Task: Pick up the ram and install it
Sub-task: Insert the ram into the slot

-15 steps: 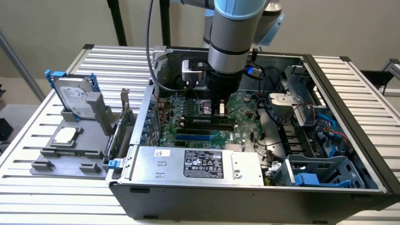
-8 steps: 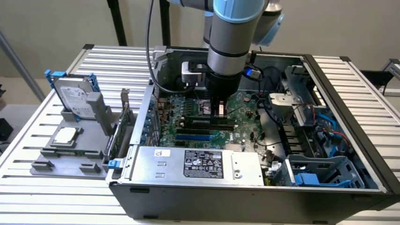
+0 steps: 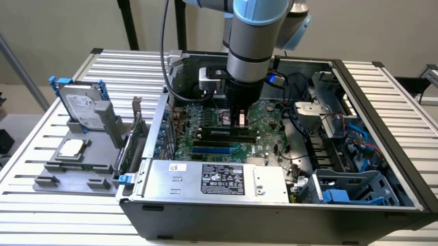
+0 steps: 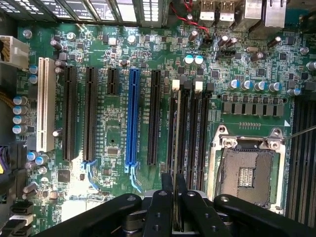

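Observation:
My gripper hangs straight down into the open computer case, just above the black memory slots on the green motherboard. In the wrist view the gripper is shut on the ram. The ram shows edge-on as a thin strip running out from between the black fingers. It lies along the memory slot with the white latch, close over it. Whether it touches the slot I cannot tell.
Beside the memory slots are the open CPU socket and a blue expansion slot. A power supply fills the case front. On the exterior view's left, a hard drive stands on a grey fixture, with a bracketed card alongside.

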